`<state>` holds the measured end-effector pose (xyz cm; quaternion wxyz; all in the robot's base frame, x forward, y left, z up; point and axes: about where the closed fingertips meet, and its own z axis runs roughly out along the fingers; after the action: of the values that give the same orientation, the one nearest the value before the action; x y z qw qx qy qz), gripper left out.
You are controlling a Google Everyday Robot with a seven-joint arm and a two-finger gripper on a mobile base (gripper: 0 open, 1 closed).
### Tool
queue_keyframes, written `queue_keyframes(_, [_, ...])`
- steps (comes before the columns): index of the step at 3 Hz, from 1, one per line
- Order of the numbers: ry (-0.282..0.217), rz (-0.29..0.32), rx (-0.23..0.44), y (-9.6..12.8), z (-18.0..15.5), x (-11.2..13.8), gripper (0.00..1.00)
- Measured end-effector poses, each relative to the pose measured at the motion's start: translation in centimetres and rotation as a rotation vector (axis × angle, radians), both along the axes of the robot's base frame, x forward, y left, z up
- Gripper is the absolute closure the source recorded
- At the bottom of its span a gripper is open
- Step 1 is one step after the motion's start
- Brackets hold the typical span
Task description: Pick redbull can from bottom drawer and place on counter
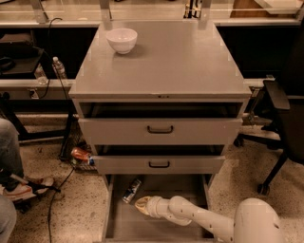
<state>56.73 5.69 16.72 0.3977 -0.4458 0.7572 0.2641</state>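
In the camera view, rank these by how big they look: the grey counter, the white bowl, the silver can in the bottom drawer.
1. Broad flat grey counter, by far.
2. Round white bowl.
3. Slim silver-and-blue can, lying in the grey metal bottom drawer, with the gripper just beside it.

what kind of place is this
Likely a lab or workshop: grey drawer cabinet, long bench behind, office chair. The tool is in the bottom drawer beside a can.

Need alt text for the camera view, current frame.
The robot's gripper reaches into the open bottom drawer, its tip close beside the redbull can lying at the drawer's back left. The two upper drawers are partly open, and a white bowl sits on the counter.
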Motion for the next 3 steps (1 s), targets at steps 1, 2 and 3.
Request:
queue_keyframes(1, [0.026,-0.092,0.02,0.46,-0.43,1.57,0.14])
queue_keyframes(2, [0.027,-0.102,0.021,0.56,-0.5,1.74,0.0])
queue_keyframes(3, [0.027,-0.102,0.021,0.56,-0.5,1.74,0.0])
